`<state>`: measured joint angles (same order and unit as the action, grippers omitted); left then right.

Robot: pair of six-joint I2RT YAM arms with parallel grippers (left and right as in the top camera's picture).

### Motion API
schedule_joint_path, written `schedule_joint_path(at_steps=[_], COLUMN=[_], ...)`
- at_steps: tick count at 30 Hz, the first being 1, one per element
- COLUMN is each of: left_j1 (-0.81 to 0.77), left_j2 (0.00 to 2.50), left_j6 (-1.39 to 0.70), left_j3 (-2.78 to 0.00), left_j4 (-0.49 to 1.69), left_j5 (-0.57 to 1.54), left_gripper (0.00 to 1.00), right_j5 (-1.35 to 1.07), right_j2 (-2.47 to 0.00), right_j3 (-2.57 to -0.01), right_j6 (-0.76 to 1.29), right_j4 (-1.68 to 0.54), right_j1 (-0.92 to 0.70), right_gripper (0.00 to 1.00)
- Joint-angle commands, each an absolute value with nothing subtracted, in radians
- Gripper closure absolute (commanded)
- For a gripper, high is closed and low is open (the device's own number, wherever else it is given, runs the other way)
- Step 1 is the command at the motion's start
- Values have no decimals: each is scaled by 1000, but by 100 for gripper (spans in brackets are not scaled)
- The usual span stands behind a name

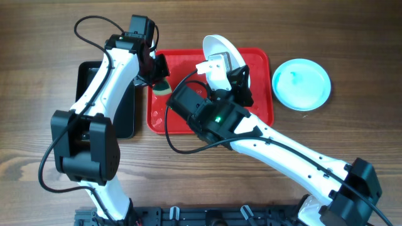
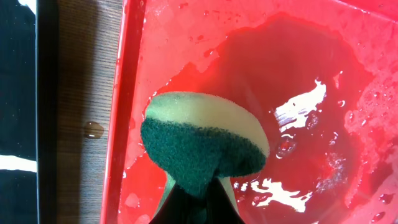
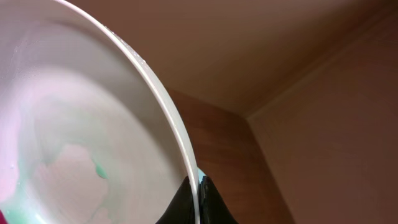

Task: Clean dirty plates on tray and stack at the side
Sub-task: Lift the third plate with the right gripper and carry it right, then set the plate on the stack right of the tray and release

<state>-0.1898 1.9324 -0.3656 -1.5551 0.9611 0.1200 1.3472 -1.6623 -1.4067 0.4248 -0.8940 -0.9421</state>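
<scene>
The red tray [image 1: 257, 94] lies mid-table, wet inside [image 2: 298, 74]. My right gripper [image 1: 231, 70] is shut on the rim of the white plate [image 1: 221, 51] and holds it tilted on edge over the tray. In the right wrist view the white plate [image 3: 81, 143] shows green smears inside, with the jaws [image 3: 198, 199] pinching its rim. My left gripper [image 1: 158, 74] is shut on a yellow and green sponge [image 1: 162, 88] above the tray's left part; the sponge [image 2: 202, 140] is in the lower middle of the left wrist view, the jaws [image 2: 199, 208] below it. One turquoise plate [image 1: 301, 83] lies on the table right of the tray.
A black tray [image 1: 125, 119] lies left of the red tray, partly under my left arm. A drop of water [image 2: 93, 129] sits on the wood between the two trays. Wooden table [image 1: 352, 37] surrounds everything.
</scene>
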Motion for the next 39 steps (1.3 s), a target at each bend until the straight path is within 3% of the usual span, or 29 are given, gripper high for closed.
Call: schedule_joint_path(at_steps=[1, 7, 9, 13, 20, 26, 32, 33, 35, 37, 38, 39], left_j1=[-190, -190, -190, -190, -190, -190, -190, -190, -187, -175, -165, -156], left_j2=[1928, 1928, 1928, 1928, 1928, 1928, 1928, 1928, 1924, 1905, 1889, 1875], left_j6=[-379, -379, -378, -378, -378, -378, -379, -379, -379, -378, -378, -378], left_j3=[-1556, -1556, -1556, -1556, -1556, -1556, -1556, -1556, -1559, -1576, -1588, -1600], left_j4=[958, 958, 959, 958, 954, 952, 951, 950, 944, 963, 983, 1004], left_j5=[105, 105, 105, 102, 102, 102, 102, 103, 103, 102, 102, 97], left_gripper=[96, 96, 96, 96, 96, 96, 96, 96, 96, 96, 96, 96], right_j5=[1369, 859, 516, 129, 29, 47, 44, 32, 2, -83, -130, -186], right_j2=[-1645, -1643, -1644, -1644, -1646, -1647, -1647, -1647, -1647, -1647, -1647, -1647], right_j3=[-1404, -1404, -1404, -1400, -1391, -1221, -1041, -1020, -999, -1001, -1008, -1023], right_j6=[478, 527, 522, 451, 386, 397, 392, 392, 386, 300, 273, 262], right_j4=[-892, -925, -933, -925, -921, -743, -547, -525, -505, -493, -497, -519], right_j1=[-943, -810, -649, -357, 99, 254, 290, 287, 287, 287, 287, 286], right_gripper=[96, 96, 96, 96, 96, 96, 94, 85, 51, 25, 15, 13])
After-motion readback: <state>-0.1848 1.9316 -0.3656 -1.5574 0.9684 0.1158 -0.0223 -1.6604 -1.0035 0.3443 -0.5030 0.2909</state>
